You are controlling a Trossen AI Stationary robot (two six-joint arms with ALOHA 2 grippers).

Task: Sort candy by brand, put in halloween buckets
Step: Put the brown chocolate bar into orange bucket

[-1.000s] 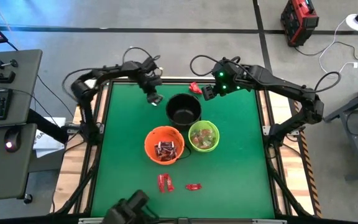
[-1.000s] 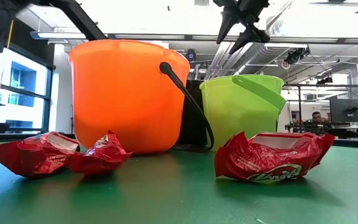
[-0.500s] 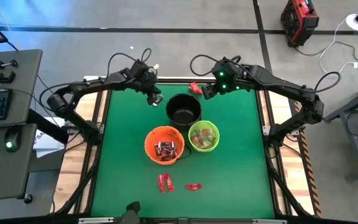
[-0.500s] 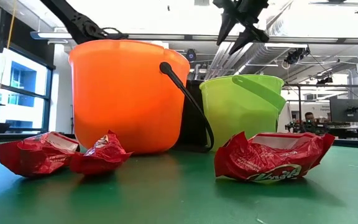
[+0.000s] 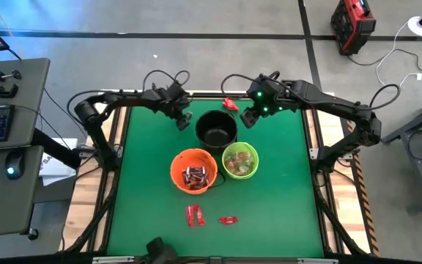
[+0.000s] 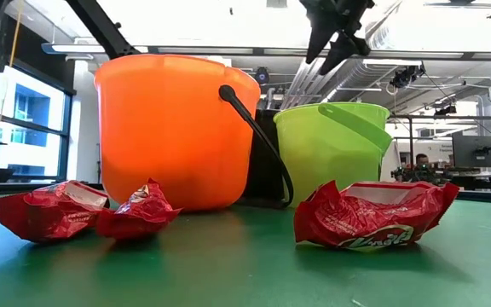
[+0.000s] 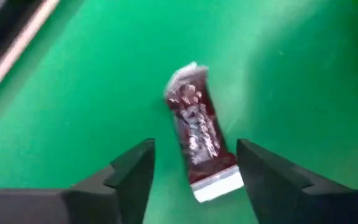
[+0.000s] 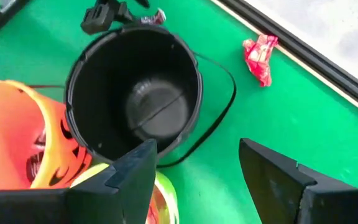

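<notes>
High view has my left gripper [image 5: 182,117] spread wide above a dark brown and silver candy [image 7: 201,132] on the green table [image 5: 284,198] beside the black bucket [image 5: 217,129], while my right gripper [image 5: 247,117], fingers parted and empty, hovers at that bucket's other side.

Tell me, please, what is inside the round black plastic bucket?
The round black plastic bucket looks empty: the right wrist view shows its bare bottom with only a light reflection. The high view also shows no candy in it. A small strip under the near rim is hidden.
</notes>
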